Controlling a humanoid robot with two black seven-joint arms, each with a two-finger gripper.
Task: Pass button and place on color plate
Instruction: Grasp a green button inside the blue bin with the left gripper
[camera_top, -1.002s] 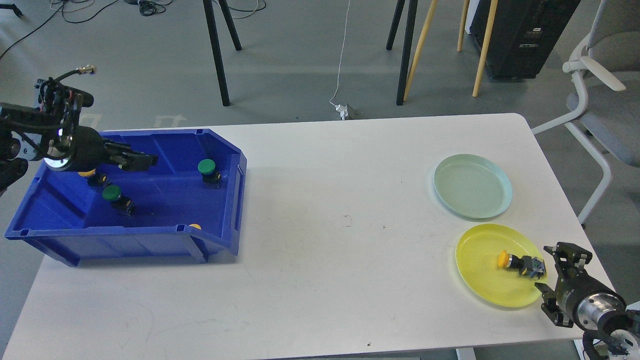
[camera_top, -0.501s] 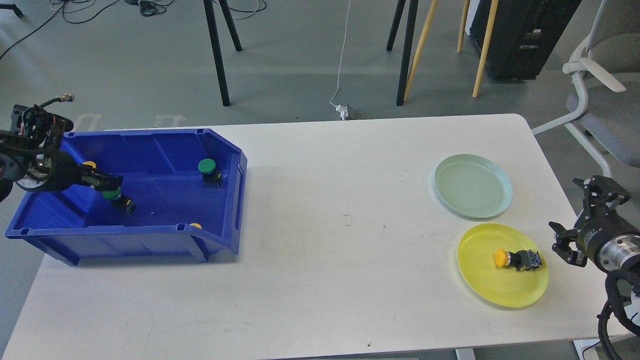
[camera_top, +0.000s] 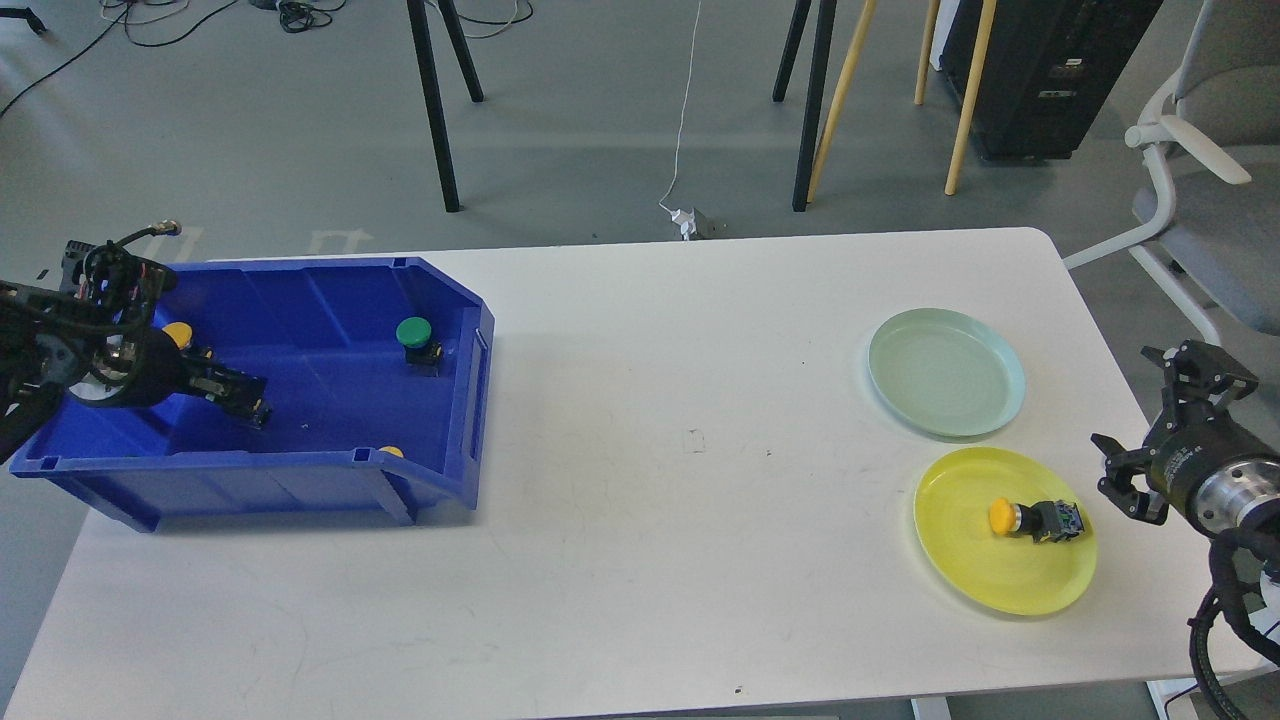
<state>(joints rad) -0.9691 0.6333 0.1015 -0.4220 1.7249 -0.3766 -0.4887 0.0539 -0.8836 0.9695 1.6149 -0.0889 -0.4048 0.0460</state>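
A blue bin (camera_top: 470, 400) stands at the table's left. In it are a green button (camera_top: 414, 336) near the right wall, a yellow button (camera_top: 178, 334) at the left, and a yellow cap (camera_top: 391, 452) peeking over the front wall. My left gripper (camera_top: 238, 394) is low inside the bin, over the spot where a second green button lay; that button is hidden and the fingers look dark. A yellow button (camera_top: 1030, 518) lies on its side on the yellow plate (camera_top: 985, 580). My right gripper (camera_top: 1150, 430) is open and empty, just right of that plate.
An empty pale green plate (camera_top: 945, 372) lies behind the yellow plate. The white table (camera_top: 680, 500) has bare room between bin and plates. Stand legs and a chair (camera_top: 1210, 200) are on the floor beyond the table.
My left gripper has dropped into the bin onto the near green button, which no longer shows. My right gripper has backed away from the yellow plate, leaving the yellow button on it.
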